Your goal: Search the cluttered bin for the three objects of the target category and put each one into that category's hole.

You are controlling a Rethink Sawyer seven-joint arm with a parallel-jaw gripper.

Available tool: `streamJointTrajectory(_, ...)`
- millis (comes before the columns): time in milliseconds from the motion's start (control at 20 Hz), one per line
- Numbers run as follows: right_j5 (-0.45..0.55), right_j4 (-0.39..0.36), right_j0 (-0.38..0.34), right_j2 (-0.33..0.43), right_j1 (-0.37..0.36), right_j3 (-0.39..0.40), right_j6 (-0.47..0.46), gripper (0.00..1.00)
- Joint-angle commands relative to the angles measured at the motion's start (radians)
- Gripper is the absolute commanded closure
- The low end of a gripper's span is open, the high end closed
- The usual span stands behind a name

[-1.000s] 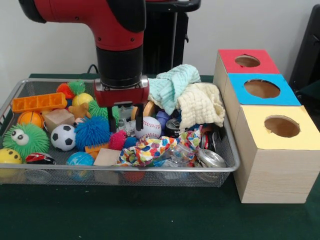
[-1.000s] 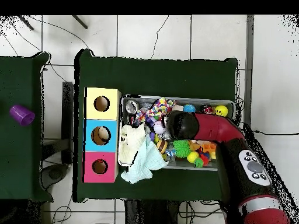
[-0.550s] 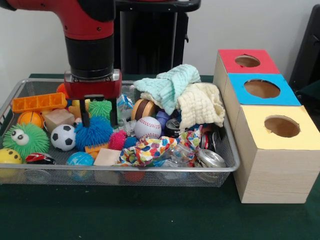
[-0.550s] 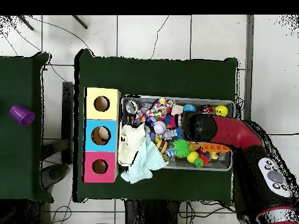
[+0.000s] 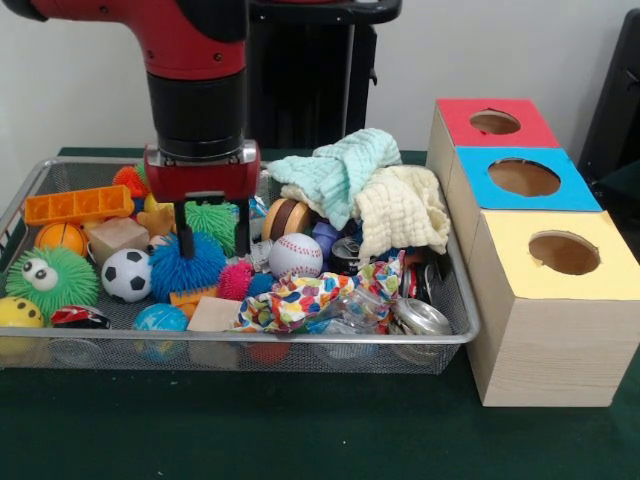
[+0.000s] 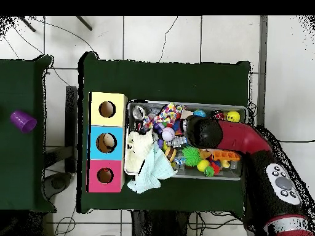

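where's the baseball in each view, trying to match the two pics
Front view: the baseball lies mid-bin, just right of the gripper, below the cream cloth.
Overhead view: a small pale ball just left of the arm's black end is probably it; I cannot be sure.
Shared landmark: the yellow box, nearest the camera in front, topmost from overhead.

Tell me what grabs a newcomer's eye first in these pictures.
The red arm's hand hangs open over the wire bin, its fingers astride a green spiky ball above a blue spiky ball. Beside the bin stand three boxes with holes, topped red, blue and yellow.
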Motion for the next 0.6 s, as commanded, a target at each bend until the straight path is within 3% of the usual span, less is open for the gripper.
streamJointTrajectory(50,-0.103,-0.095,0.048,-0.001,0.043,0.007,0.048,0.00)
streamJointTrajectory(600,-0.099,-0.087,0.049,0.002,0.100,-0.028,0.036,0.00)
